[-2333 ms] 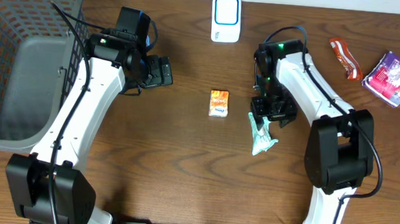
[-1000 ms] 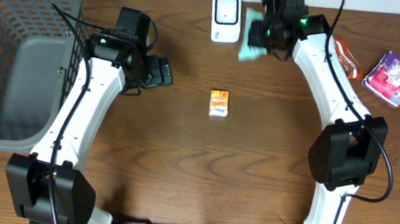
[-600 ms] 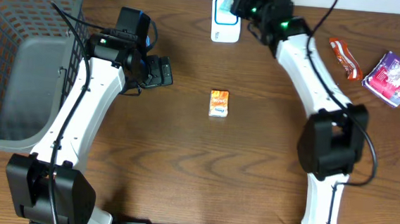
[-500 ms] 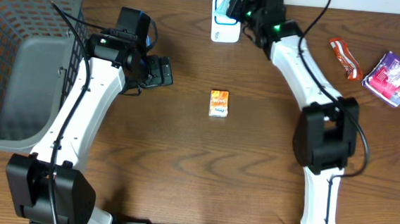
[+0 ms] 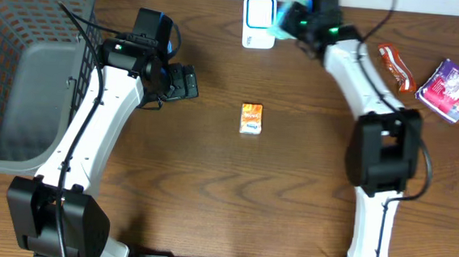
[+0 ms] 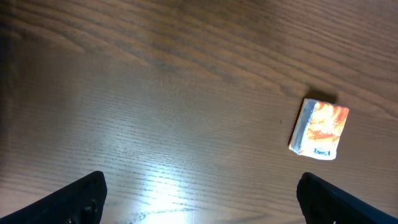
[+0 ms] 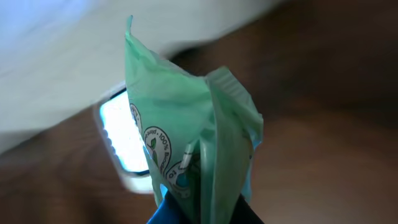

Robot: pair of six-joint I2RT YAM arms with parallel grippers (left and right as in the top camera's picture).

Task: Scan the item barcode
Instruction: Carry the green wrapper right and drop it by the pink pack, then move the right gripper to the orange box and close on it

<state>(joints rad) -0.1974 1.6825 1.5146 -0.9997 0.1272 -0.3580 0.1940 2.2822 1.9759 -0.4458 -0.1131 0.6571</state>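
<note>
Now, right gripper point(image 7: 204, 215): pinched nearly closed on the bottom edge of the green packet point(image 7: 186, 143); only the dark tips show at the lower edge of the right wrist view.
Green packet: held up off the table point(image 5: 209, 192), standing on end above the fingers in the wrist view, its printed face turned towards the camera. From overhead it appears as a blurred green patch just to the right of the scanner point(image 5: 260, 20).
Scanner: a white unit with a pale blue lit window, at the far edge of the table, centre. In the right wrist view it lies behind the packet and to the left, and the packet overlaps part of the window. Whether the two touch cannot be told.
Left gripper point(image 5: 186, 82): jaws spread wide with nothing between them. In the left wrist view the two fingertips point(image 6: 84, 194) sit at the lower corners with bare wood between.
Orange box point(image 5: 251, 118): lying flat near the middle of the table, well apart from both grippers, to the right of the left gripper.
Basket point(image 5: 7, 64): grey mesh, at the left edge, beside the left arm.
Red wrapper point(image 5: 396, 66): on the table at the right, beyond the right arm.
Purple packet point(image 5: 451, 89): near the right edge, just beside the red wrapper.
</note>
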